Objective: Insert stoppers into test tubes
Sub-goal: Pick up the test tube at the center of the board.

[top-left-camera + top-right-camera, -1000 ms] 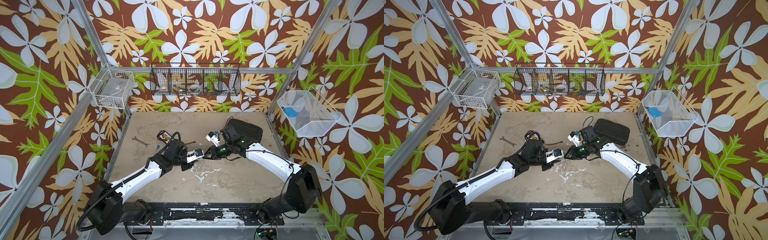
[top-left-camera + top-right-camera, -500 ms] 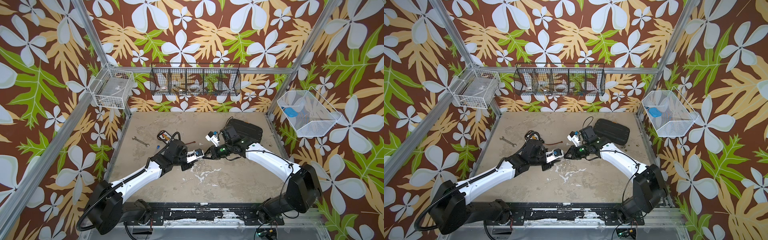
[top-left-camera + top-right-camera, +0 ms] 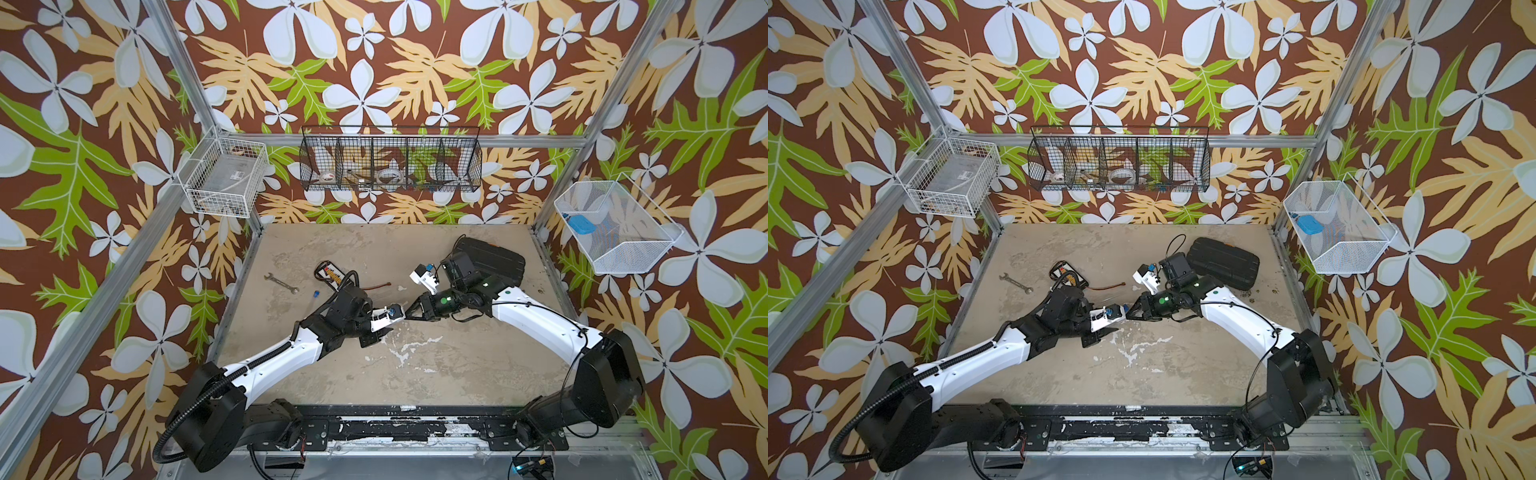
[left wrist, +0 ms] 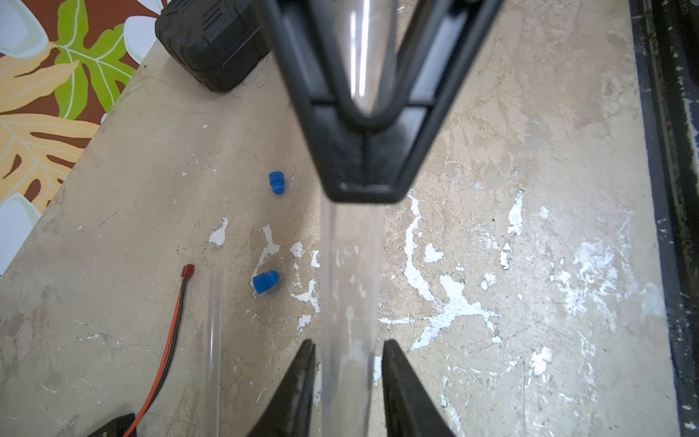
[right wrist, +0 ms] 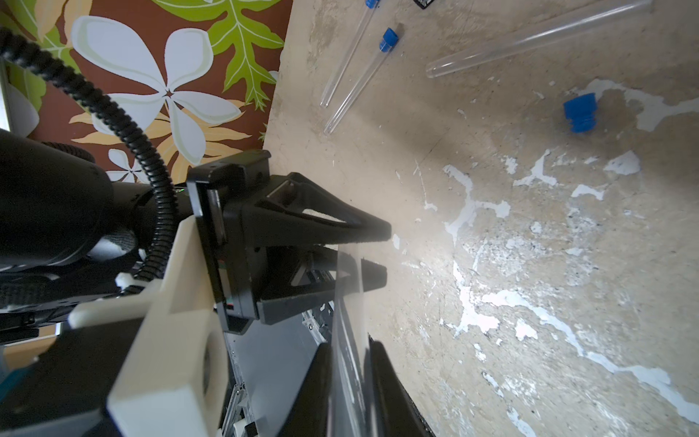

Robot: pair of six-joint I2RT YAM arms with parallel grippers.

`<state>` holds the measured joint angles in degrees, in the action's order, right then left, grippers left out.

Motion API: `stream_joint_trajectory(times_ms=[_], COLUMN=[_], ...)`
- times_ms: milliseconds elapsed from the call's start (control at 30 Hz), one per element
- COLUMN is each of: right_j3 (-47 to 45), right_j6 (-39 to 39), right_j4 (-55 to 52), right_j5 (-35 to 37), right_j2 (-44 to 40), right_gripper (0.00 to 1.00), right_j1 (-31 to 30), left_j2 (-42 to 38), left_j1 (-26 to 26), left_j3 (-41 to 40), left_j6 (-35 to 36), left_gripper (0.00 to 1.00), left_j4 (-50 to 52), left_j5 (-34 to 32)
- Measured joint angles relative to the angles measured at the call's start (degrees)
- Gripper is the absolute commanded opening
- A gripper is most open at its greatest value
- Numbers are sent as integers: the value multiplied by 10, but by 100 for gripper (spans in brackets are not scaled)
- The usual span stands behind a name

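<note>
Grip | right gripper (image 5: pixel 350 345) clamped on clear test tube (image 4: pixel 350 265) | left gripper (image 4: pixel 348 352) jaws slightly apart, flanking it | two blue stoppers (image 4: pixel 265 282) loose on tabletop (image 4: pixel 529 151)

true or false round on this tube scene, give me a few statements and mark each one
1. The right gripper is shut on a tube. True.
2. Every stopper already sits in a tube. False: two loose stoppers lie on the table.
3. A capped tube lies on the table. True.
4. The wrench sits in a wall basket. False: the wrench lies on the table.
</note>
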<state>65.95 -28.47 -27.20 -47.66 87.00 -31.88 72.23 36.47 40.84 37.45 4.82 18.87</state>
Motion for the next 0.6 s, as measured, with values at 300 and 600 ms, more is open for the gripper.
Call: stream_joint_trajectory(times_ms=[300, 600], right_j3=[0, 5], right_j6=[0, 2], right_j4=[0, -3], right_j5=[-14, -16], right_j2=[2, 2], right_gripper=[18, 34], right_j1=[0, 0], left_j2=[-6, -13], left_j1=[0, 0], left_j3=[-6, -6], left_j6=[3, 8], left_gripper=[17, 4], left_j4=[-11, -9], left_j5=[-3, -4])
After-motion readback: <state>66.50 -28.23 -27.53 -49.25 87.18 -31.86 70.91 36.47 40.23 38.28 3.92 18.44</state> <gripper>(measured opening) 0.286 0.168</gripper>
